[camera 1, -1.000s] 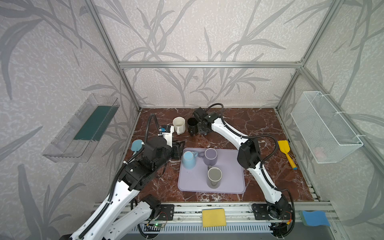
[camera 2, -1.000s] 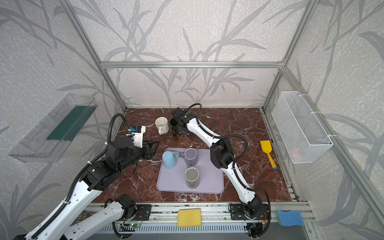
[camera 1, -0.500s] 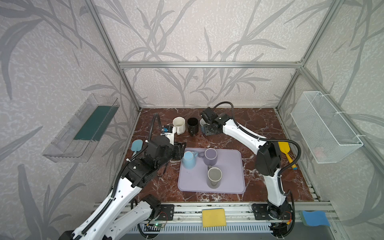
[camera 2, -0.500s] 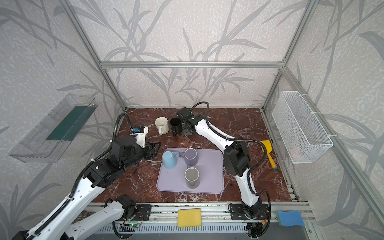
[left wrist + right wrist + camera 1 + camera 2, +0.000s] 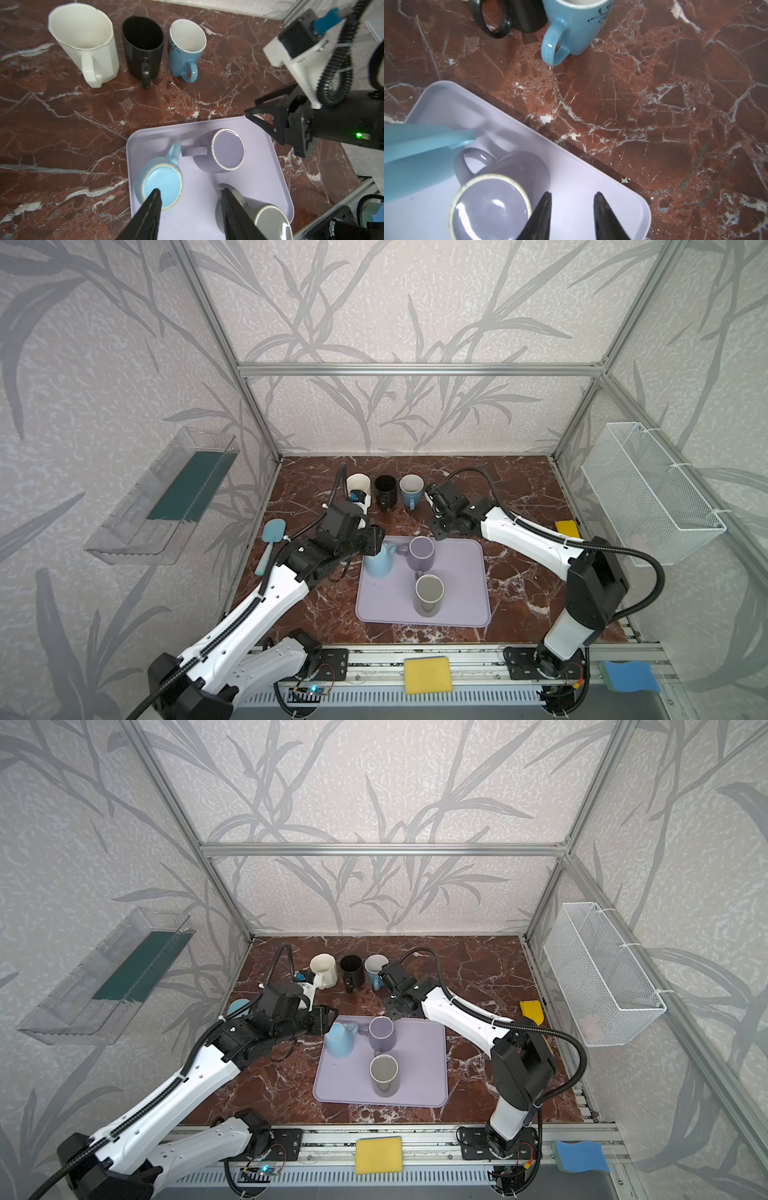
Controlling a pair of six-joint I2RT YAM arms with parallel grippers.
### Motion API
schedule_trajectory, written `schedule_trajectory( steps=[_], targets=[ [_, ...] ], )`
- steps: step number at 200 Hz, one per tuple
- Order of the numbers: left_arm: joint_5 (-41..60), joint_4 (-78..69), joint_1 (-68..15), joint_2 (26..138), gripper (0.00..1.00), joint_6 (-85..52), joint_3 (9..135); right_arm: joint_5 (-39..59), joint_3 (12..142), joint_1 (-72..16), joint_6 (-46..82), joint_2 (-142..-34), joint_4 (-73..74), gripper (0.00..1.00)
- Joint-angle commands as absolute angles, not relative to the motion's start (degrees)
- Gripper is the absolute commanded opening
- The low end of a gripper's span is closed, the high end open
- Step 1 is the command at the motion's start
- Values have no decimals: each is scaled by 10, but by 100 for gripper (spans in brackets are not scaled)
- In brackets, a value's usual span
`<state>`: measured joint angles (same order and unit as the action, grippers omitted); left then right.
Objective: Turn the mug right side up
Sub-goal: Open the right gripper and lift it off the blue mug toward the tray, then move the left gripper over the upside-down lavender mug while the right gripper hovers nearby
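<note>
- Left of centre in a top view, our left gripper [image 5: 377, 543] hangs half-open and empty over the inverted light-blue mug [image 5: 379, 564] on the lavender tray [image 5: 465, 605].
- We should straddle its wall, clear of the handle pointing at the purple mug [image 5: 421, 553], and lift before turning.
- Only the wrist views show jaws: our right gripper [image 5: 573, 194] stands narrowly parted and empty.

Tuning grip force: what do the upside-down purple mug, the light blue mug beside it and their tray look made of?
Purple mug: probably glazed ceramic; glossy highlights, pale bare foot ring.
Light blue mug: probably ceramic too, satin glaze; speckled bare foot ring.
Tray: matte plastic or silicone, cannot tell which; no glare, rounded moulded rim.
</note>
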<state>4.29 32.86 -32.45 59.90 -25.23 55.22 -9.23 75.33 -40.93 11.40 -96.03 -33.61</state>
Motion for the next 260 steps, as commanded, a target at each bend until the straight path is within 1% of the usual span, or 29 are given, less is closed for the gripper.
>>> schedule_trajectory(
  steps=[1,52,81,112,143,205,260],
  targets=[
    [74,316,-321,629,50,-251,553,-59,719,-397,96,-912,-305,37],
    [100,307,-322,701,50,-229,574,4,650,-372,108,-853,-268,37],
    [129,323,-324,733,49,-181,595,13,632,-371,111,-835,-264,37],
    [137,359,-327,758,49,-123,628,19,618,-366,112,-823,-265,38],
    [94,389,-331,791,49,-104,664,18,612,-363,115,-808,-269,38],
    [33,436,-351,899,47,-72,731,15,593,-347,113,-766,-282,39],
    [0,465,-359,976,46,-69,786,8,565,-337,116,-722,-276,41]
  ],
)
